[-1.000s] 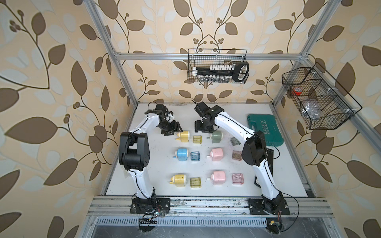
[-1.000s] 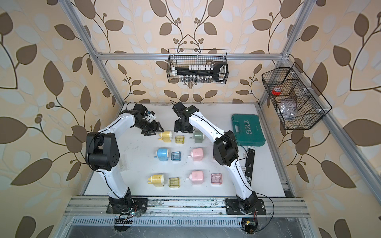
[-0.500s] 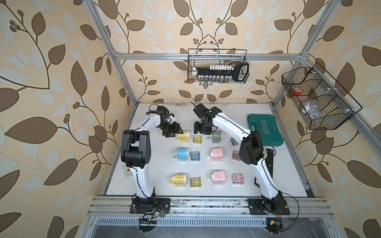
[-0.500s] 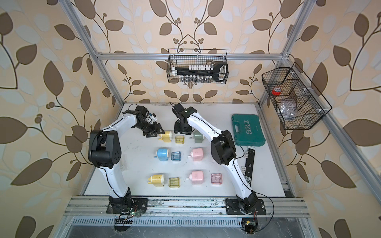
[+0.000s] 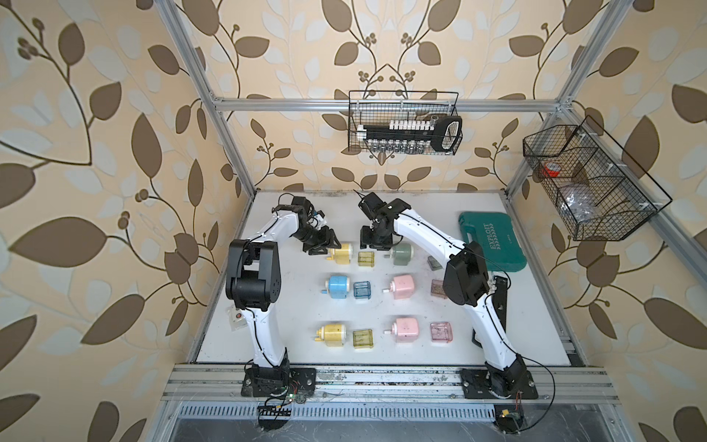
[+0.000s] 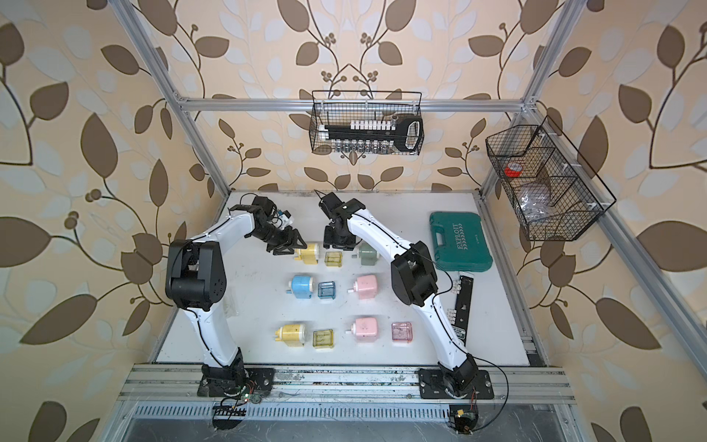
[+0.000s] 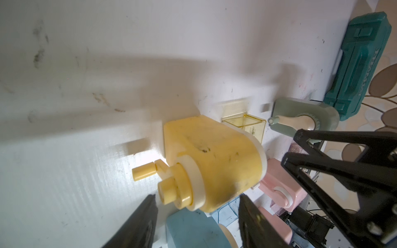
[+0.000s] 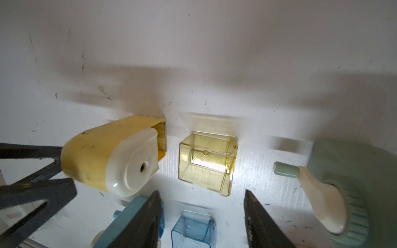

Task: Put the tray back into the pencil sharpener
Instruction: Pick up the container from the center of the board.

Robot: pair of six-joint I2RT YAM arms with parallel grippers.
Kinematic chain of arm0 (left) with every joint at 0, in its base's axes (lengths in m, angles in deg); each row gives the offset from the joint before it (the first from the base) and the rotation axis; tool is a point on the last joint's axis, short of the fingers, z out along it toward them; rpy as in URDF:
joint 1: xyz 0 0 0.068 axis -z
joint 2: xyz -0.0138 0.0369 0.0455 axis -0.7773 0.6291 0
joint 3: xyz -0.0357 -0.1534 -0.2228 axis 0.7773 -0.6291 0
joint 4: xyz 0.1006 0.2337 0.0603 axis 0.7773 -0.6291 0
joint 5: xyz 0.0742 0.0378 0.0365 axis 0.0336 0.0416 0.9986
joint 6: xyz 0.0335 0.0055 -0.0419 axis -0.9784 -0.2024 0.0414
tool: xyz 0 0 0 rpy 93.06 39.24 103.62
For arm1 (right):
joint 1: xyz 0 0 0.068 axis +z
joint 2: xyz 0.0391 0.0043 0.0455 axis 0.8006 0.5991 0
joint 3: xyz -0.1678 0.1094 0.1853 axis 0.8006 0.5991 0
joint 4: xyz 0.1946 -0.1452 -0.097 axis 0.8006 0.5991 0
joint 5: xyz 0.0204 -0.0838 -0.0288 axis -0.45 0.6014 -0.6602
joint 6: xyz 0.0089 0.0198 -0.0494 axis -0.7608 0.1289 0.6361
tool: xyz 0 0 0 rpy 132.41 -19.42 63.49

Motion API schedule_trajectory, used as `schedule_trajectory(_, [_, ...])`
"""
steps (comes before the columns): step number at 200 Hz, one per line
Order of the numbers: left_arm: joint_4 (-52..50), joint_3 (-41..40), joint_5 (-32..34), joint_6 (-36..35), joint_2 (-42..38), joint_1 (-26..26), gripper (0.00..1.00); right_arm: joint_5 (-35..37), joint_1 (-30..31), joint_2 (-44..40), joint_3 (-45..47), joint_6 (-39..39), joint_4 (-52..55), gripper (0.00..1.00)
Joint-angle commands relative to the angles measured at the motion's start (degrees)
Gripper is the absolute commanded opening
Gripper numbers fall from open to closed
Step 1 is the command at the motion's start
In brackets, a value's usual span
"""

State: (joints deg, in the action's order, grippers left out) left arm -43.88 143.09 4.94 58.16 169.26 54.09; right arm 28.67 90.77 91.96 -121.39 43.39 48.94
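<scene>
Overhead, clear yellow plastic tray (image 5: 366,259) 3 o'clock of yellow plastic pencil sharpener (image 5: 341,254); right gripper (image 8: 202,193) fingers wide, tray centred just beyond tips, untouched; left gripper (image 7: 196,196) fingers spread astride sharpener's handle (image 7: 144,172)

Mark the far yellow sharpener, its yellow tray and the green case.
far yellow sharpener (image 8: 92,154), right wrist view, yellow body.
yellow tray (image 8: 206,166), right wrist view, clear inner floor.
green case (image 5: 497,245), in a top view, lid.

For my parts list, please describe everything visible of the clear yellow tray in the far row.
The clear yellow plastic tray is an open, empty box with rounded edges. It lies on the white table, apart from the yellow pencil sharpener whose slot faces it. The open right pincer hovers over it without touching.
</scene>
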Motion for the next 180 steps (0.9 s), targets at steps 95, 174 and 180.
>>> schedule_trajectory(95, [-1.92, 3.00, -1.34, -0.49, 1.57, 0.99, 0.59, -0.50, -0.43, 3.48, 0.55, -1.39, 0.12, 0.58])
schedule_trajectory(174, [-2.19, 3.19, -0.98, -0.49, 1.92, 1.06, 0.57, 0.79, -0.34, 4.69, 0.57, -2.42, 1.85, 0.51])
schedule_trajectory(180, [-2.19, 3.20, -1.07, -0.49, 1.92, 1.07, 0.57, 0.88, -0.39, 4.83, 0.56, -2.53, 1.90, 0.50])
